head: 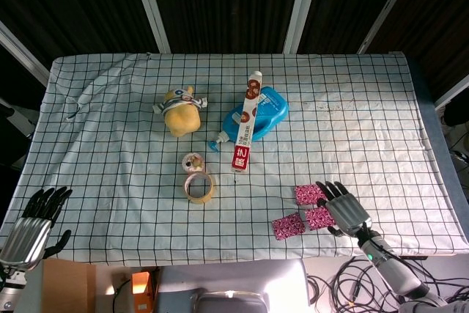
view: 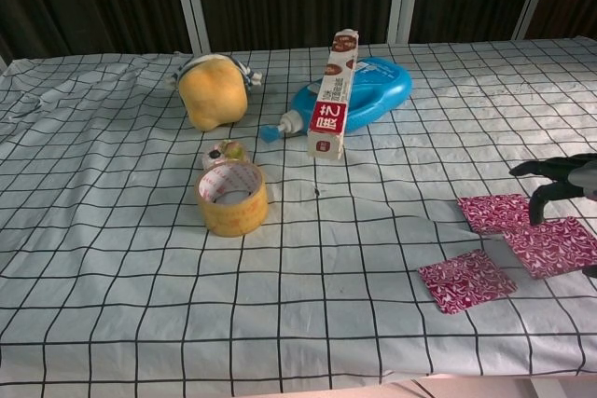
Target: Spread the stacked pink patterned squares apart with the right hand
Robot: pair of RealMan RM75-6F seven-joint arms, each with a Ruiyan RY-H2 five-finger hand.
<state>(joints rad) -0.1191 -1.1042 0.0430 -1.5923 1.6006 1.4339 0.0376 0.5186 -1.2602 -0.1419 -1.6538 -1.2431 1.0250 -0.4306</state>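
Three pink patterned squares lie on the checked cloth near the front right. The far square (head: 308,193) (view: 496,212) lies flat, the front-left square (head: 288,226) (view: 465,280) lies apart from it, and the third square (head: 319,217) (view: 552,245) sits just right of them. My right hand (head: 342,207) (view: 560,177) has its fingers spread and bent down, with the fingertips on or just above the third square's far edge. My left hand (head: 33,227) hangs open off the table's front left corner, holding nothing.
A roll of tape (head: 199,187) and a small round tin (head: 193,161) sit mid-table. A blue bottle (head: 258,113) with a red-and-white box (head: 247,122) across it lies behind them. A yellow plush toy (head: 181,112) is at the left. The table's front edge (head: 242,260) runs close to the squares.
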